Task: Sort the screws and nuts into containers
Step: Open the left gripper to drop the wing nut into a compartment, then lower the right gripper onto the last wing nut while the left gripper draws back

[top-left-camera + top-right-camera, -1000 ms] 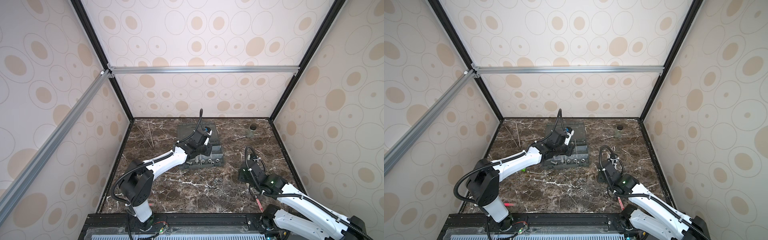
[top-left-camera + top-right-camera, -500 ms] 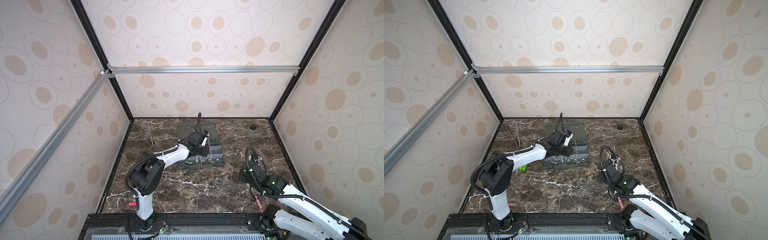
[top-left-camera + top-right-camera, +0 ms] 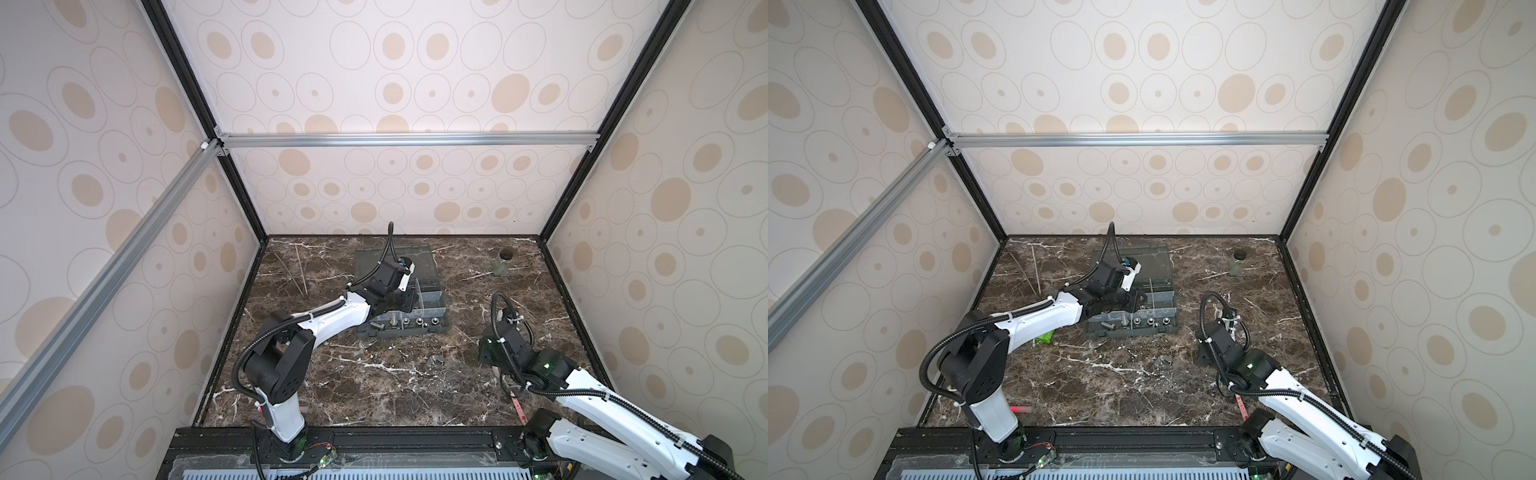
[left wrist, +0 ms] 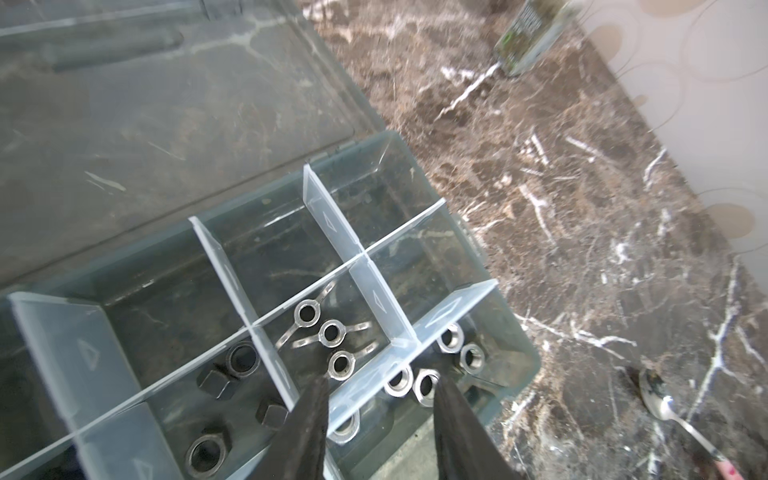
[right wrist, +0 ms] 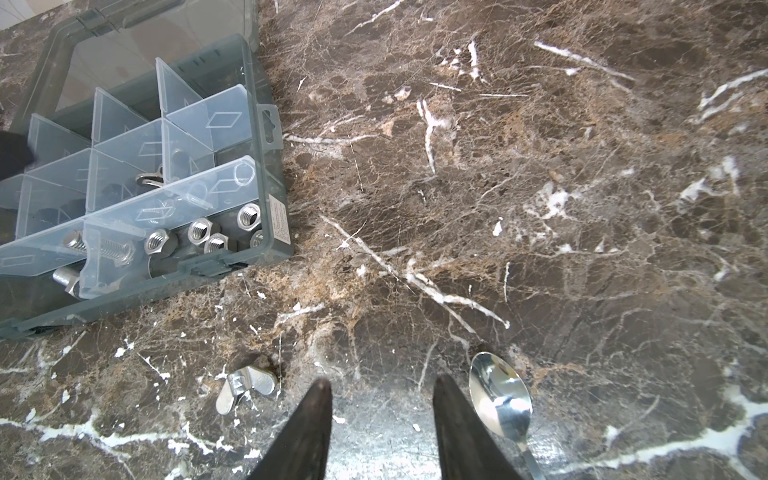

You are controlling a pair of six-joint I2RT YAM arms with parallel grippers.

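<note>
The containers are the compartments of a grey organizer box (image 3: 444, 328) (image 3: 1173, 328) at the table's middle back. My left gripper (image 4: 382, 386) hangs open just above its front compartments, with nothing between the jaws. Below it lie silver hex nuts (image 4: 428, 386), wing nuts (image 4: 330, 332) and black nuts (image 4: 241, 359), each kind in its own compartment. Silver screws (image 5: 112, 249) lie in the front row beside more nuts (image 5: 203, 230). My right gripper (image 5: 380, 386) stands open and empty low over the marble. A loose wing nut (image 5: 245, 384) (image 3: 435, 359) lies beside it.
A metal spoon (image 5: 500, 395) lies close by the right gripper's other finger. The box's clear lid (image 3: 417, 259) lies open flat behind it. A small glass jar (image 3: 502, 262) stands at the back right, thin wooden sticks (image 3: 299, 270) at the back left.
The left gripper's jaws have gone from shut to open over the box, and the left arm's elbow has swung. The right arm has not moved.
</note>
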